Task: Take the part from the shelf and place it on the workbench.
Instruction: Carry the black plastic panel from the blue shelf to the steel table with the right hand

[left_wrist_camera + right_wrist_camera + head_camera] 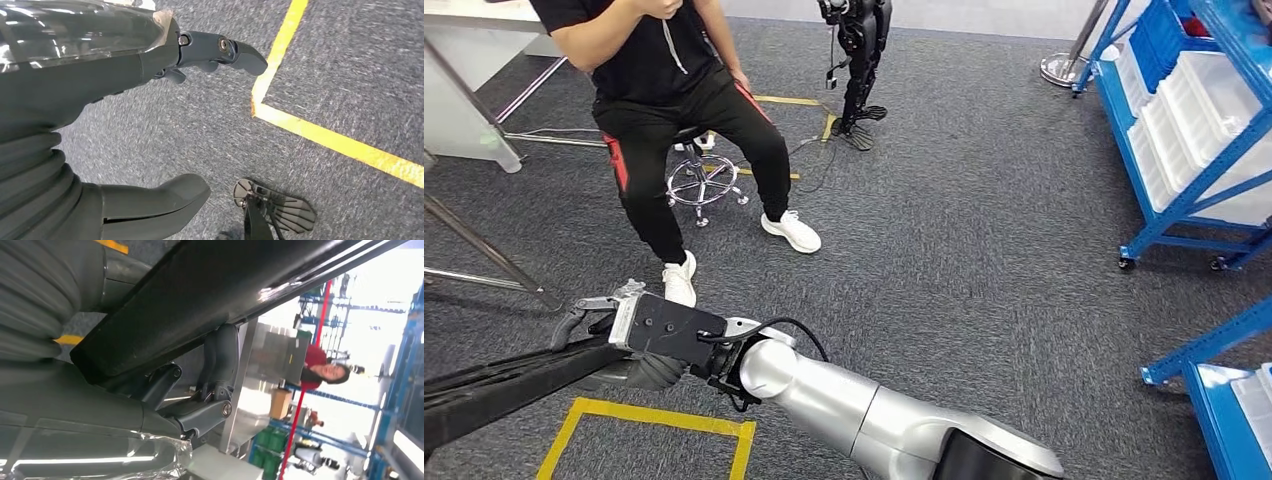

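One half done, I'd say: your right hand already has the long black bar-shaped part, so the pickup off the blue metal shelf looks finished.
Right hand: fingers wrapped around the bar, clamped on it; the right wrist view shows them hooked under it.
Left hand: hanging over grey carpet near a yellow tape line, fingers spread, nothing in them.
Part location: carried low, across your front.
Left to do: reach the workbench and set it down.
Heads up: seated person in black clothes just ahead.
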Controlling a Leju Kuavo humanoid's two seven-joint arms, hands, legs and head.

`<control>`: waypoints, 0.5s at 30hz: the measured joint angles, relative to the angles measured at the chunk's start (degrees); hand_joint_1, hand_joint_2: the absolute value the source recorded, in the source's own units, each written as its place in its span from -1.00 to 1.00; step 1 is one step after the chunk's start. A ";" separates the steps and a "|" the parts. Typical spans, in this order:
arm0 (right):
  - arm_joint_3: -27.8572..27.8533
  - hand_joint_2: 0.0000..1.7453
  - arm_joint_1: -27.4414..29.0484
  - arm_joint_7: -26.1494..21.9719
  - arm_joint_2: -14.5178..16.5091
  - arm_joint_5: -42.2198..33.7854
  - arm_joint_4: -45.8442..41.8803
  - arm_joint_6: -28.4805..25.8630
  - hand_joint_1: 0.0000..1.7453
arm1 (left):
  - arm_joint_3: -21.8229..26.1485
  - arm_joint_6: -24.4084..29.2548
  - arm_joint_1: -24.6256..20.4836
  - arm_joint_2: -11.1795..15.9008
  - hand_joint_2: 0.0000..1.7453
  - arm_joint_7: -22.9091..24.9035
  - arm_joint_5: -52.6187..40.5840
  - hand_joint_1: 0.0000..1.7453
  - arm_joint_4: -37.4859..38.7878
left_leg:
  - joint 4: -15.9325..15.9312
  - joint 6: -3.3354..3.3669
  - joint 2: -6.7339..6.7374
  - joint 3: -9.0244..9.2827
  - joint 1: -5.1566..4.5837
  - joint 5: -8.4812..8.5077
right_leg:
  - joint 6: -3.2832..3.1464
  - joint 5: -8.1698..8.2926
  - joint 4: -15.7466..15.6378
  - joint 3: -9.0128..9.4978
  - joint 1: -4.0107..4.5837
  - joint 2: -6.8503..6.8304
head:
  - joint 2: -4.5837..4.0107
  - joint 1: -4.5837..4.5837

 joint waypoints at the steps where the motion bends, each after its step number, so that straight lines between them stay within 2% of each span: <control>1: -0.28 1.00 -0.19 -0.38 -0.03 0.45 0.39 0.25 1.00 | 0.00 -0.08 0.01 -0.01 1.00 -0.11 -0.06 -1.00 0.00 | 0.18 -0.21 -0.73 -0.06 -0.02 -0.08 | 0.32 1.56 -4.01 1.81 -0.22 1.11 | 0.00 -0.01; 2: -0.48 1.00 -0.35 -0.58 -0.05 0.76 0.67 0.41 1.00 | 0.01 -0.12 0.01 0.00 1.00 -0.17 -0.07 -1.00 0.00 | 0.38 -0.47 -1.35 -0.20 -0.07 -0.18 | 0.31 2.71 -7.07 3.25 -0.40 1.91 | 0.00 -0.02; 4: -0.79 1.00 -0.53 -0.78 -0.04 1.20 1.10 0.59 1.00 | 0.01 -0.20 0.12 0.03 1.00 -0.22 -0.09 -1.00 0.00 | 0.57 -1.13 -2.23 -0.61 -0.08 -0.22 | -0.41 3.52 -9.41 4.38 -0.33 2.66 | 0.00 -0.04; 5: -0.99 1.00 -0.55 -0.82 0.05 1.40 1.27 0.62 1.00 | 0.01 -0.22 0.22 0.05 1.00 -0.23 -0.11 -1.00 0.00 | 0.51 -1.41 -2.57 -0.77 0.02 -0.18 | -0.90 3.65 -9.48 4.48 -0.23 2.13 | 0.00 -0.05; 6: -1.21 1.00 -0.56 -0.83 0.20 1.51 1.41 0.62 1.00 | 0.01 -0.24 0.33 0.08 1.00 -0.23 -0.12 -1.00 0.01 | 0.57 -1.66 -2.36 -0.87 0.13 -0.21 | -1.30 3.75 -9.56 4.55 -0.25 1.75 | 0.00 -0.05; 8: -1.55 1.00 -0.65 -0.88 0.54 1.62 1.57 0.62 1.00 | -0.01 -0.25 0.38 0.07 1.00 -0.25 -0.13 -1.00 0.02 | 2.63 -2.18 0.12 -1.82 0.08 -1.48 | -2.05 3.82 -9.81 4.80 -0.50 0.83 | 0.00 -0.16; 10: -1.71 1.00 -0.72 -0.96 0.62 1.62 1.68 0.62 1.00 | -0.02 -0.25 0.20 0.03 1.00 -0.26 -0.14 -1.00 0.02 | 8.70 -2.66 3.10 -4.82 0.02 -4.52 | -2.65 3.67 -9.92 4.98 -0.43 -0.36 | 0.00 -0.26; 11: -1.75 1.00 -0.70 -0.99 0.56 1.62 1.78 0.62 1.00 | -0.03 -0.25 0.13 0.04 1.00 -0.26 -0.15 -1.00 0.02 | 12.32 -2.83 3.68 -6.75 0.10 -5.98 | -2.85 3.59 -9.91 4.99 -0.33 -1.02 | 0.00 -0.25; 12: -1.77 1.00 -0.66 -1.00 0.50 1.62 1.90 0.62 1.00 | -0.03 -0.25 0.12 0.04 1.00 -0.26 -0.15 -1.00 0.02 | 14.92 -2.91 3.91 -8.23 0.17 -6.72 | -2.95 3.51 -9.90 4.99 -0.24 -1.69 | 0.00 -0.26; 13: -1.77 1.00 -0.62 -0.99 0.46 1.66 2.03 0.60 1.00 | -0.03 -0.25 0.17 0.05 1.00 -0.28 -0.16 -1.00 0.02 | 15.75 -2.92 4.04 -8.82 0.22 -6.50 | -3.03 3.45 -9.89 4.99 -0.17 -2.33 | 0.00 -0.26; 14: -1.80 1.00 -0.59 -0.98 0.45 1.85 2.12 0.55 1.00 | -0.02 -0.28 0.22 0.07 1.00 -0.36 -0.27 -1.00 0.02 | 14.47 -2.85 4.21 -8.30 0.26 -5.34 | -3.07 3.38 -9.89 5.03 -0.14 -2.91 | 0.00 -0.26; 15: -1.95 1.00 -0.58 -0.98 0.48 2.34 2.16 0.49 1.00 | -0.02 -0.39 0.25 0.10 1.00 -0.53 -0.47 -1.00 0.02 | 11.33 -2.68 4.64 -6.71 0.26 -3.52 | -3.05 3.30 -9.90 5.11 -0.11 -3.46 | 0.00 -0.27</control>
